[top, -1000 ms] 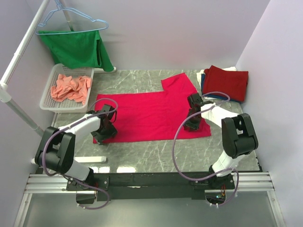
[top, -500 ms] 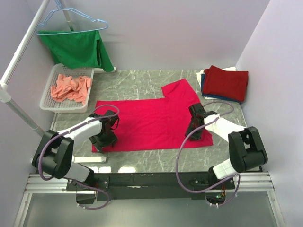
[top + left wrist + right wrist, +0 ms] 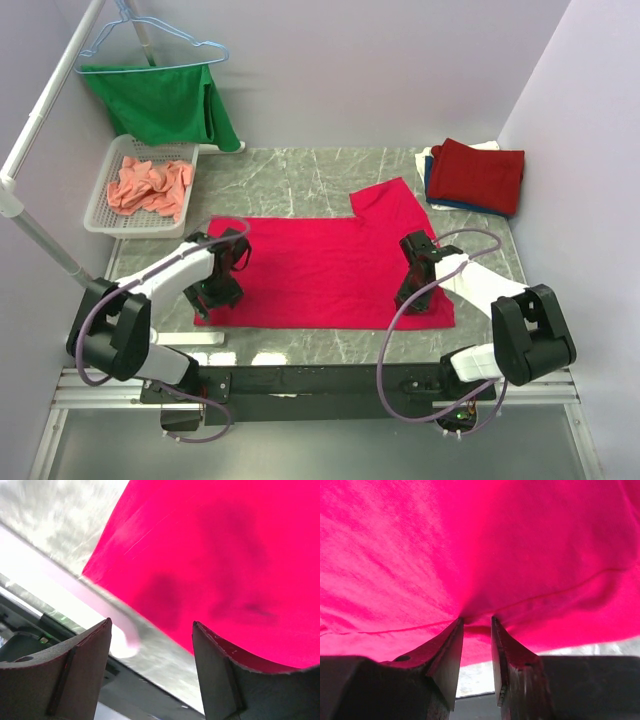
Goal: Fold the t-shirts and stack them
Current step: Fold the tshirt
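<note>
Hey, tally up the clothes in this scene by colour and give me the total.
pinkish-red t-shirt: 1
salmon-orange shirt: 1
dark red shirt: 1
blue shirt: 1
white shirt: 1
green garment: 1
Total: 6

No text, label or number can be read

Colours across the scene
Bright pinkish-red t-shirt (image 3: 320, 270), grey-veined table (image 3: 300, 170), salmon-orange t-shirt (image 3: 150, 187), white basket (image 3: 98, 218), dark red t-shirt (image 3: 480, 175).
</note>
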Tool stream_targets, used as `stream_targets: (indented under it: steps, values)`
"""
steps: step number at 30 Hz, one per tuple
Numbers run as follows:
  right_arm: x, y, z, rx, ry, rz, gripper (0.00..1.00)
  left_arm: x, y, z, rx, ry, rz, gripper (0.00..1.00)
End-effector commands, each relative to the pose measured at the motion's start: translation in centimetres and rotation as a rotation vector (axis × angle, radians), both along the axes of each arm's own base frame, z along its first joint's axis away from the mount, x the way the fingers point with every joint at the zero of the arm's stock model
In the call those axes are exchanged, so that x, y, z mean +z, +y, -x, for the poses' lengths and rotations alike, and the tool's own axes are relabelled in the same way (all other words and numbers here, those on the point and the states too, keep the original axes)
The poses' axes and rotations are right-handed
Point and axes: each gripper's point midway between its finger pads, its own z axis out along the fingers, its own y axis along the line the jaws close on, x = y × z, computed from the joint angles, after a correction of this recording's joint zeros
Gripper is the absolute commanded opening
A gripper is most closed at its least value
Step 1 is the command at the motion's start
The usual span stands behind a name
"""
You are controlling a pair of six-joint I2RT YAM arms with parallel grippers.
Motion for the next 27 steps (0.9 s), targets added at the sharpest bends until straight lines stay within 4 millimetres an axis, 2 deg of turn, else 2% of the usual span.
stream_targets:
  steps: [1,2,4,6,8,9,11,12,16,18,19,23,27]
  values:
    - [1.7,-1.7,0.5,0.002,0.02,0.103,0.35,5.2,-0.4,-5.2,-0.025,-0.218,-0.012,0.71]
    - [2.3,-1.6,-0.1,0.007,-0.001,0.101,0.36,6.5,-0.9,-6.8,-0.029,-0.277,-0.005,0.71]
    - [3.8,-1.4,-1.8,0.009,-0.055,0.104,0.36,7.6,-0.8,-8.8,-0.056,-0.338,-0.028,0.72]
    - [5.1,-1.1,-3.6,0.011,-0.094,0.111,0.36,8.6,-1.4,-11.7,-0.076,-0.415,-0.035,0.74]
    - [5.3,-0.8,-4.7,0.016,-0.094,0.114,0.35,8.4,-1.2,-13.9,-0.077,-0.417,-0.07,0.76]
    - [6.0,-0.3,-5.7,0.025,-0.114,0.104,0.36,8.3,-1.1,-15.0,-0.077,-0.427,-0.084,0.74]
    - [6.0,0.1,-6.5,0.035,-0.109,0.101,0.35,7.5,-0.6,-17.2,-0.074,-0.408,-0.141,0.72]
    - [6.4,0.3,-7.2,0.037,-0.124,0.095,0.35,7.3,-0.5,-18.0,-0.077,-0.41,-0.161,0.68]
    - [6.5,1.0,-8.4,0.052,-0.142,0.078,0.35,7.1,0.9,-22.6,-0.088,-0.483,-0.263,0.61]
    - [6.3,1.1,-8.8,0.061,-0.139,0.082,0.35,6.8,1.3,-24.5,-0.081,-0.526,-0.253,0.59]
    - [6.2,1.1,-8.9,0.064,-0.135,0.085,0.35,7.1,2.3,-25.8,-0.054,-0.563,-0.244,0.59]
    - [5.3,1.4,-9.3,0.077,-0.102,0.089,0.34,6.7,3.5,-28.9,-0.036,-0.605,-0.206,0.58]
    - [4.9,1.7,-9.6,0.082,-0.089,0.084,0.34,5.5,4.1,-30.8,-0.04,-0.592,-0.159,0.56]
